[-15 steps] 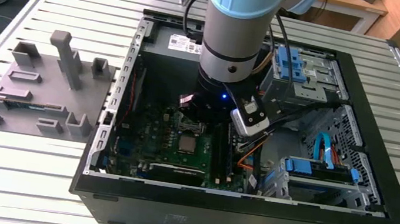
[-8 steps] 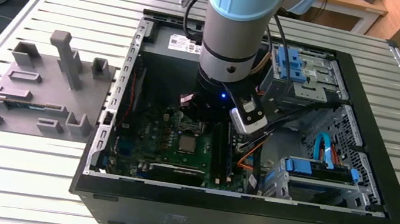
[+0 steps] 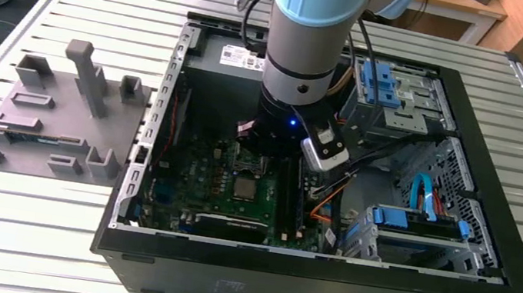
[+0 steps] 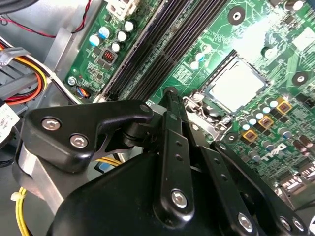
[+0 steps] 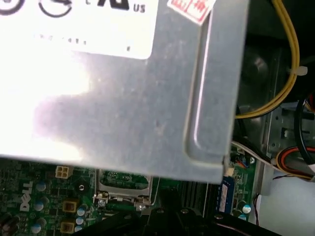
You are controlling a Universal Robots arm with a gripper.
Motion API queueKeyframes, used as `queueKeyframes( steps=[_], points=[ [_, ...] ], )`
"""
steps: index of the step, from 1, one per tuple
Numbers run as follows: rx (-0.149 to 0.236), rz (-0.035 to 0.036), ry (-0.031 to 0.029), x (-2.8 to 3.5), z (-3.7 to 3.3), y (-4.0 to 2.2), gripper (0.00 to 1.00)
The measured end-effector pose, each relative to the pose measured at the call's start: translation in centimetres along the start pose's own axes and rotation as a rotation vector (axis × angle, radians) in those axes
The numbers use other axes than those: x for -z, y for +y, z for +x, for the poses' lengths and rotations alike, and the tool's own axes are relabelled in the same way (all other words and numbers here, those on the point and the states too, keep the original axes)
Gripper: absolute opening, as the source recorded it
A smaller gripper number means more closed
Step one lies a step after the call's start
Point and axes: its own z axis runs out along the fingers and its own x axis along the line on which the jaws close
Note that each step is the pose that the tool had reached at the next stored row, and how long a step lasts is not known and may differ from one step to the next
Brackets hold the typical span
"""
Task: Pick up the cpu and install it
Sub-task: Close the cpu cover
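Fig.: cpu point(image 4: 241, 83) lying in socket point(image 4: 209, 114) on motherboard point(image 4: 206, 44), silver top up. Gripper point(image 4: 170, 101) hanging near socket; shut, holding nothing. Risks, est.: chip seated askew → bent pins if pressed; arm point(image 3: 303, 44) snagging cables point(image 4: 29, 86) or grey metal box point(image 5: 147, 113). PC case point(image 3: 495, 251) on slatted metal table point(image 3: 0, 232); grey fixture tray point(image 3: 48, 115) at exterior view's left; wooden desk point(image 3: 469, 6) behind.

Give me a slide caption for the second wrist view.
Gripper above the green motherboard, the cpu lying in its socket beside the black memory slots.
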Motion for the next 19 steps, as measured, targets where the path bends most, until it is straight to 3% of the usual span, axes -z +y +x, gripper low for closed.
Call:
queueKeyframes(
  steps=[10, 12, 15, 16, 18, 19],
  points=[
    [0.0, 0.0001, 0.0006, -0.1, -0.09, 0.22, 0.11],
    [0.0, -0.0005, 0.0052, -0.11, -0.2, 0.21, 0.11],
    [0.0, -0.0004, 0.0061, -0.11, -0.2, 0.21, 0.11],
    [0.0, -0.0015, 0.0128, -0.14, -0.23, 0.21, 0.11],
    [0.0, -0.0056, 0.0437, -0.19, -0.31, 0.2, 0.11],
    [0.0, -0.0073, 0.054, -0.19, -0.34, 0.19, 0.11]
  ],
)
